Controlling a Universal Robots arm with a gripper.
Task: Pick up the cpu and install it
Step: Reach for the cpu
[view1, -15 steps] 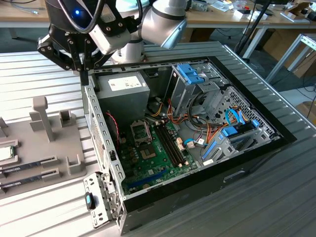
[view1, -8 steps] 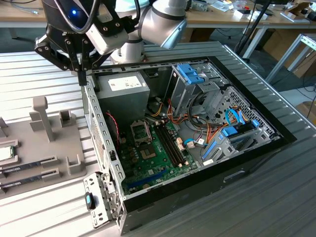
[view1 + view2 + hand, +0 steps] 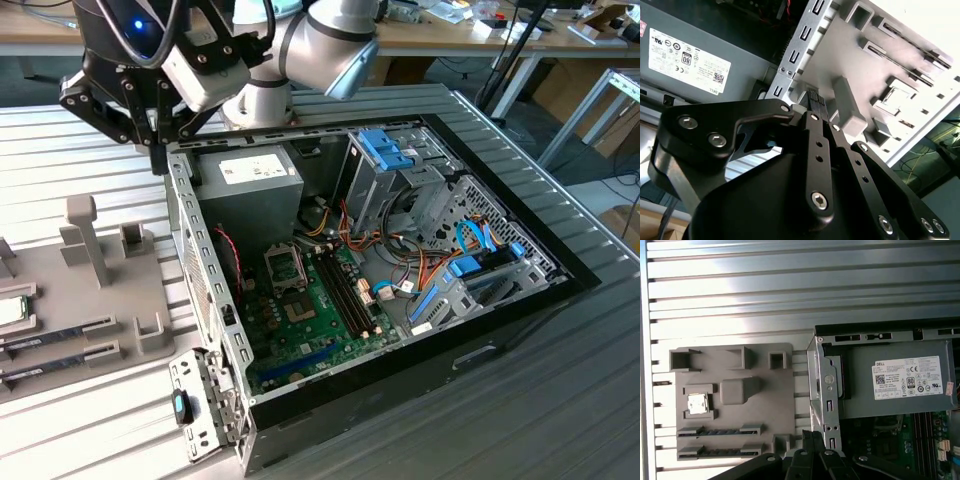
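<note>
The cpu point(image 3: 696, 403) is a small silvery square lying in a pocket of the grey holder plate point(image 3: 765, 405), beside the open computer case. It also shows at the exterior view's far left as the cpu point(image 3: 10, 310) and in the second wrist view as the cpu point(image 3: 896, 96). My gripper point(image 3: 158, 158) hangs above the case's upper left corner, between the holder plate and the power supply, well away from the cpu. Its fingers point(image 3: 812, 96) are shut together with nothing between them. The square metal socket point(image 3: 285, 265) sits on the green motherboard point(image 3: 320, 320) inside the case.
Two dark memory sticks point(image 3: 720, 431) lie in slots of the holder plate, beside grey upright posts point(image 3: 85, 235). The case's perforated metal wall point(image 3: 205, 270) stands between plate and motherboard. A grey power supply point(image 3: 250, 185), drive cages point(image 3: 400, 175) and cable bundles point(image 3: 400, 270) crowd the case.
</note>
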